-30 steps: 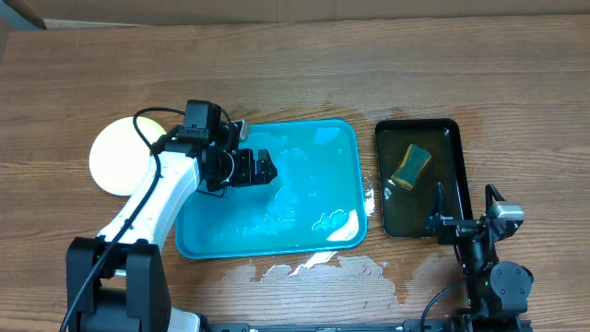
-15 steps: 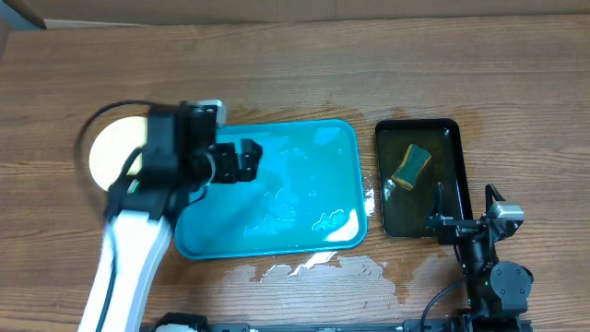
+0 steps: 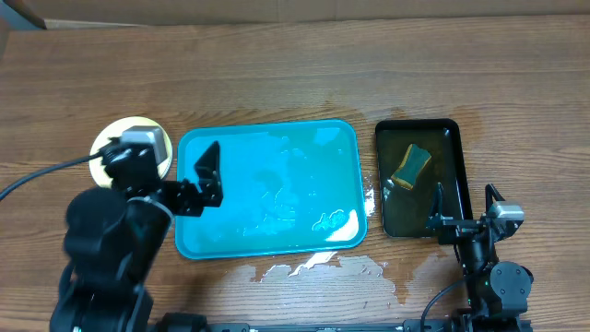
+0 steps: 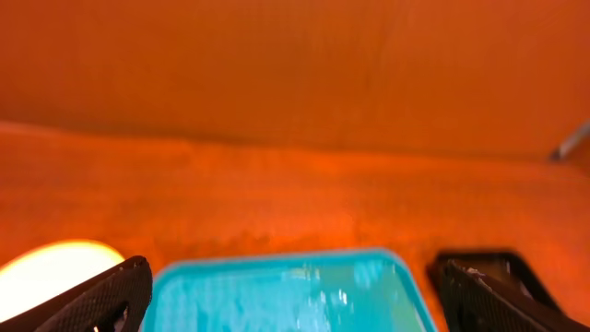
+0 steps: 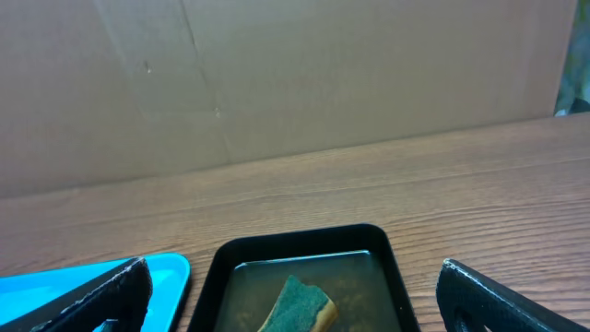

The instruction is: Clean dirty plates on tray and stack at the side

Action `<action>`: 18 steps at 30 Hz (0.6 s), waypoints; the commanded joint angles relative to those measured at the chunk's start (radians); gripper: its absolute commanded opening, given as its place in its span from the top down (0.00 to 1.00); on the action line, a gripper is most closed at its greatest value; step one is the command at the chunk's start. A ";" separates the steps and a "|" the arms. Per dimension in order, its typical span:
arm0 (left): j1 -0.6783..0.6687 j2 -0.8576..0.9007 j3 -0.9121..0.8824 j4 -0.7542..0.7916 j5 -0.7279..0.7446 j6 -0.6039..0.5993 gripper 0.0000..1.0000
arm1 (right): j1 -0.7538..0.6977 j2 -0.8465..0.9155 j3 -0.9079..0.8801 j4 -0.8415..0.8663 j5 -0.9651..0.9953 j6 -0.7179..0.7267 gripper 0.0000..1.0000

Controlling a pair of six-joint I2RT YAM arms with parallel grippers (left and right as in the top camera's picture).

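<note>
1. Left gripper (image 3: 212, 175): we find the jaws spread wide with nothing between them. It hangs over the left end of the turquoise tray (image 3: 295, 166). The left wrist view is blurred, but both fingers show at its lower corners, well apart.

2. Right gripper (image 3: 464, 195): its jaws are likewise spread and empty. It sits at the near edge of the black tray (image 3: 417, 126), in which a green and yellow sponge (image 3: 411, 164) lies in shallow water.

3. Plates (image 3: 120, 131): we see 1 pale yellow disc flat on the wooden table (image 3: 295, 74), just beside the turquoise tray's left rim. The left wrist partly covers it. We cannot tell whether the 2 white plates lie beneath it.

4. Deciding relation: the plates lie to the left of the left gripper, outside the tray. In the left wrist view they show at the lower left, beside the left finger. The left arm is much the nearer, since the right arm stands beyond both trays.

5. Axes: a round plate has no long axis and points nowhere. The turquoise tray's long axis runs left to right across the table.

6. Judgement: the turquoise tray is wet and holds no plate, so the stacking looks done or nearly so.
</note>
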 commanded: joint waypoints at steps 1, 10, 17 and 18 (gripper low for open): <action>0.033 -0.115 -0.022 0.019 0.006 0.026 0.00 | -0.004 -0.006 -0.010 0.006 -0.002 -0.003 0.00; 0.066 -0.391 -0.286 0.070 -0.021 0.026 0.00 | -0.004 -0.006 -0.010 0.006 -0.002 -0.003 0.00; 0.065 -0.551 -0.622 0.488 -0.016 -0.119 0.00 | -0.004 -0.006 -0.010 0.006 -0.002 -0.003 0.00; 0.065 -0.568 -0.667 0.566 -0.017 -0.136 0.00 | -0.004 -0.006 -0.010 0.006 -0.002 -0.003 0.00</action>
